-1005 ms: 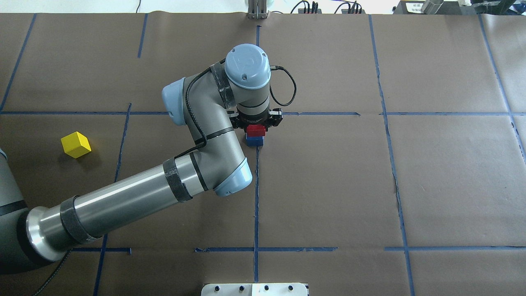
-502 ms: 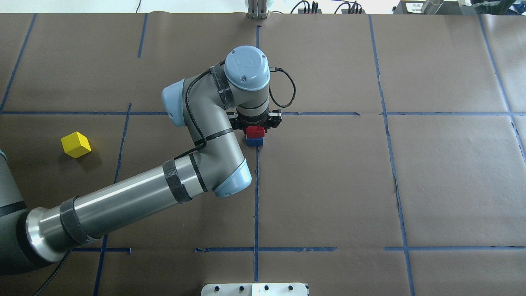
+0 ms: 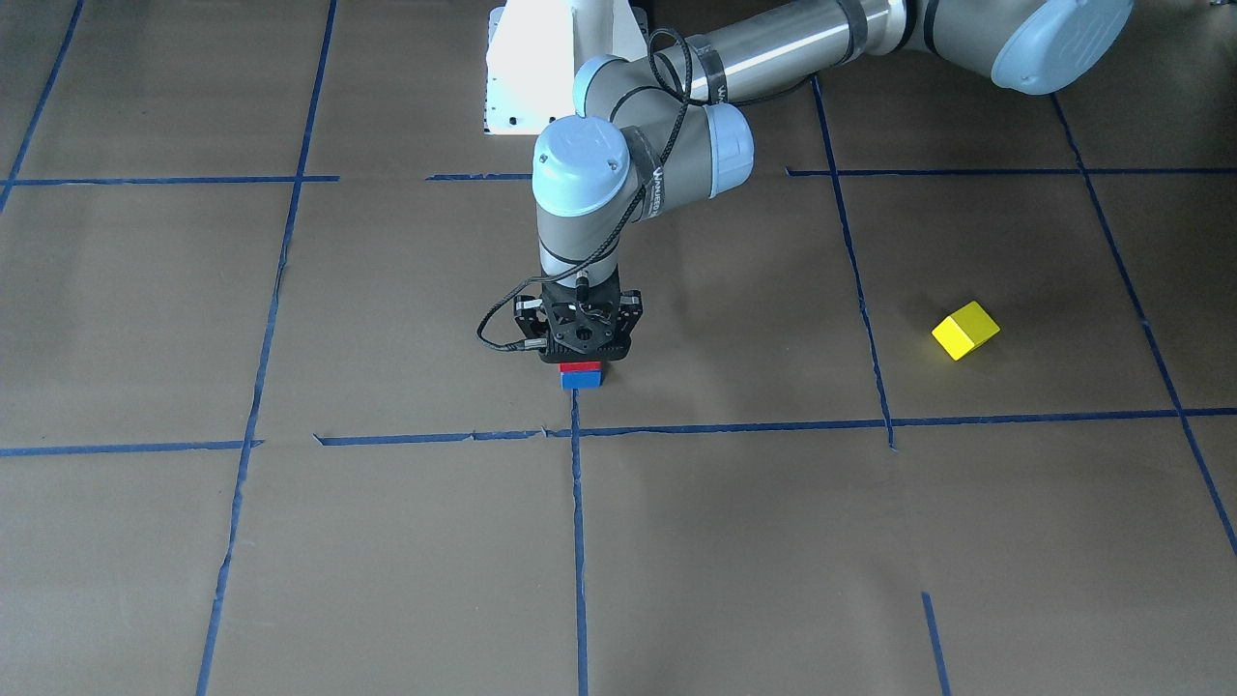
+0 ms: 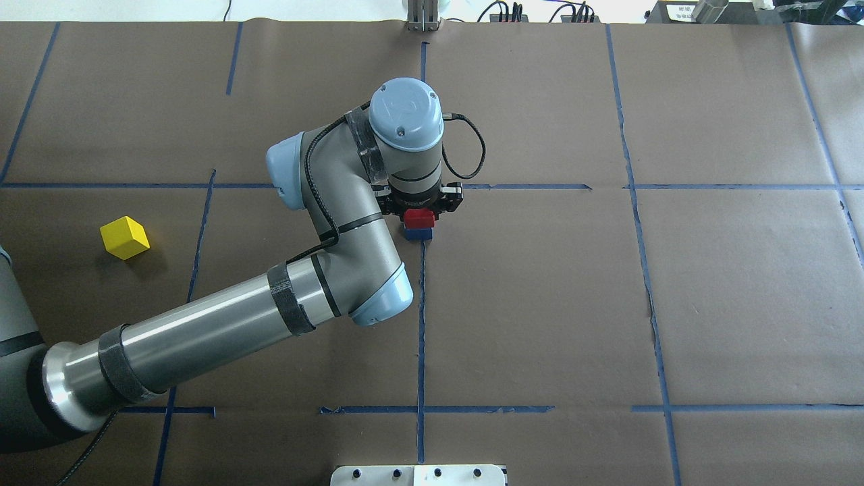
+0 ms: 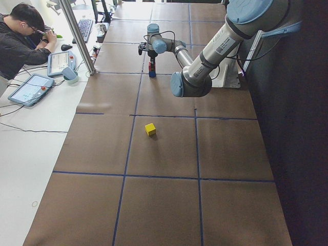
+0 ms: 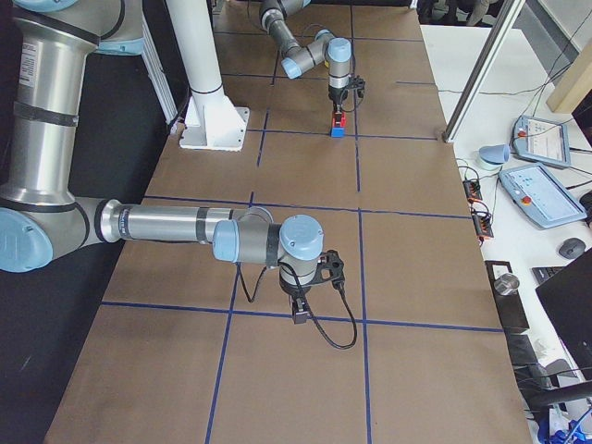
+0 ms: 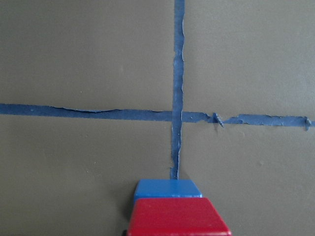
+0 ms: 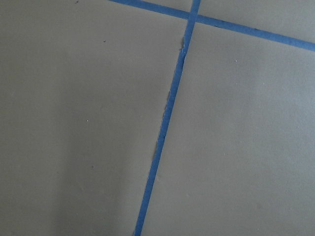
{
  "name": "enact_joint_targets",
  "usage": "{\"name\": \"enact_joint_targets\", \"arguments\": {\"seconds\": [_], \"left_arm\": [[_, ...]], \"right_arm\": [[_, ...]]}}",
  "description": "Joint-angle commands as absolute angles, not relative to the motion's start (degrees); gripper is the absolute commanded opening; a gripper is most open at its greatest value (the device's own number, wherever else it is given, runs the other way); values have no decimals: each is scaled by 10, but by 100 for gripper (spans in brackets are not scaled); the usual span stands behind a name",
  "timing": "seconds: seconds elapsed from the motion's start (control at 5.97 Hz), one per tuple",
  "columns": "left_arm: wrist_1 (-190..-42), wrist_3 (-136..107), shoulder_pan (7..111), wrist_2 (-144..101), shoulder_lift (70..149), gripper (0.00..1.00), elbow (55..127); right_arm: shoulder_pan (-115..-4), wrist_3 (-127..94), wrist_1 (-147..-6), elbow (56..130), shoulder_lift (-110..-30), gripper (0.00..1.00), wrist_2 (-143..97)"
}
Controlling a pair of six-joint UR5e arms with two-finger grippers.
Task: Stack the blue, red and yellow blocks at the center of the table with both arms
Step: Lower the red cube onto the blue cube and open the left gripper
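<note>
My left gripper [image 3: 581, 361] points straight down at the table's centre and is shut on the red block [image 3: 582, 366]. The red block rests on top of the blue block [image 3: 582, 381], next to the crossing of the blue tape lines. The left wrist view shows the red block [image 7: 178, 218] over the blue block [image 7: 167, 188]. The yellow block [image 4: 124, 237] lies alone on the table far out on my left side. My right gripper [image 6: 301, 313] hangs low over the table near a tape line, in the exterior right view only; it is open.
The table is covered in brown paper with a grid of blue tape lines [image 4: 421, 324]. The white robot base plate [image 3: 522, 68] stands at the robot's edge. An operator [image 5: 20, 36] sits at a side desk with tablets and pendants.
The left arm has sunk a little, bringing the red block down onto the blue block. The yellow block has not moved.
</note>
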State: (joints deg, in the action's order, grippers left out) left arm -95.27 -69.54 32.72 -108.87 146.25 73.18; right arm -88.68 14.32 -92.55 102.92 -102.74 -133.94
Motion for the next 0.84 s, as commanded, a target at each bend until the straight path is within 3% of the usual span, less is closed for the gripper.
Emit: {"name": "enact_joint_targets", "arguments": {"seconds": [0.0,0.5,0.67], "left_arm": [[-953,-693,327,-1089,1463,20,732],[-953,-693,327,-1088,1462,24,731],[-953,-693,327,-1089,1462,29,731]], "right_arm": [[-887,143,-925,1029,-1027,100,-1339],[-887,142,-925,1032,-1027,100,-1340],[-887,143,-925,1032,-1027,100,-1340]]}}
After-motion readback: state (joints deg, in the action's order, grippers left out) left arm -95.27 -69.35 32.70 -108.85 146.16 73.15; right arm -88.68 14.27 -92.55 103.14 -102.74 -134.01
